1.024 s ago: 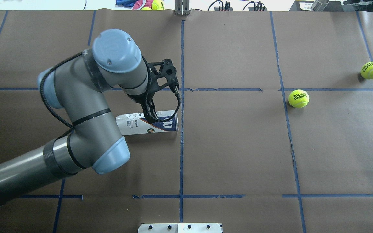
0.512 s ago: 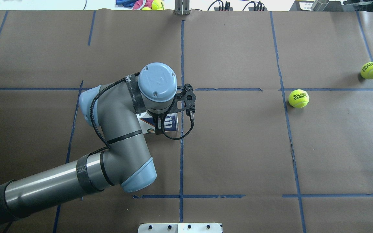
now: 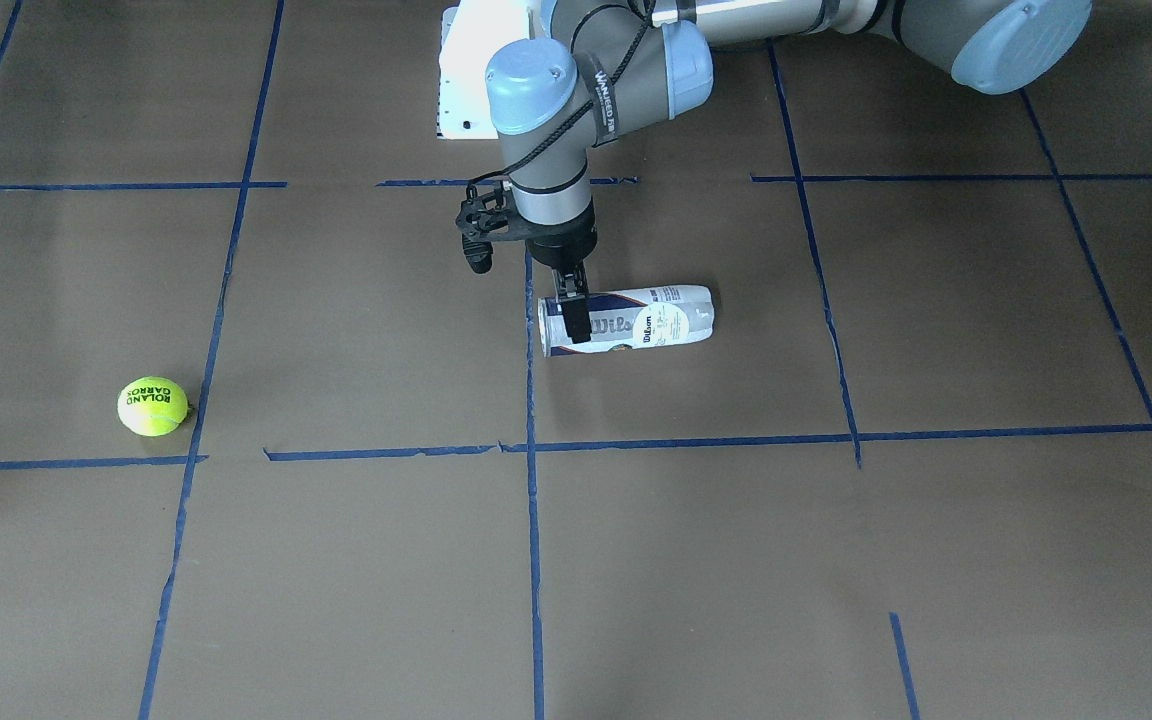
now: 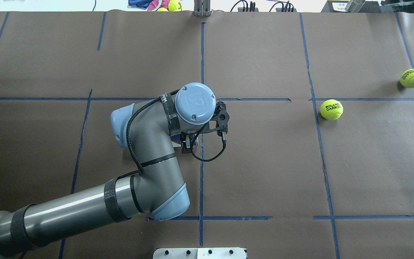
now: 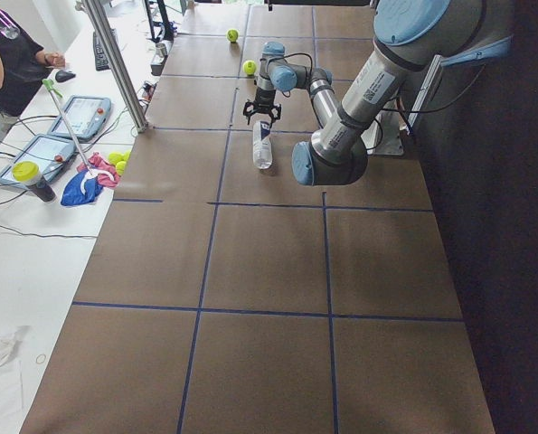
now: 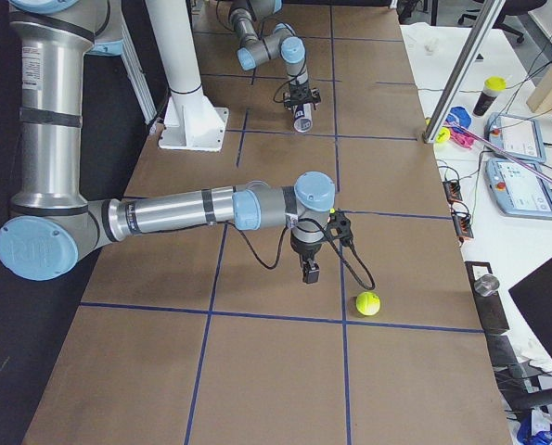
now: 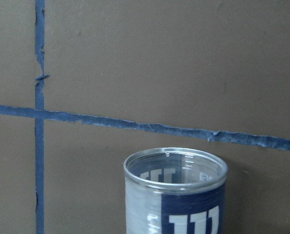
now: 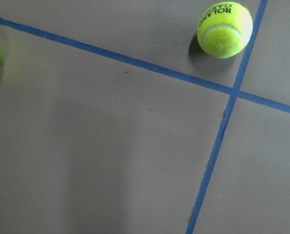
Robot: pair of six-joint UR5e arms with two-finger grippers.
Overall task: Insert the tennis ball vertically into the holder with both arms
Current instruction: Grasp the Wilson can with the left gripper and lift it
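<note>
1. Table (image 4: 264, 172): brown paper cover, gridded with blue tape lines (image 4: 201, 180).
2. Left arm (image 4: 146, 151): reaches in to the table's middle, wrist turned straight down.
3. Right arm (image 6: 173, 211): shows in the exterior right view only, forearm stretched level above the paper.
4. Holder (image 3: 646, 320): lies on its side, label up. Its open mouth is just beside the centre tape line.
5. Left gripper (image 3: 568, 308): points down over the holder's mouth end, both fingers showing, spread open. The fingers are not closed on the can.
6. Right gripper (image 6: 310, 273): hangs pointing down over the paper; finger spread cannot be told.
7. Tennis ball (image 4: 331, 109): rests on the paper well apart from the holder, toward the robot's right and just beside a tape crossing, lettering up.
8. Second ball (image 4: 412, 78): further right, apart from the 1st.
</note>
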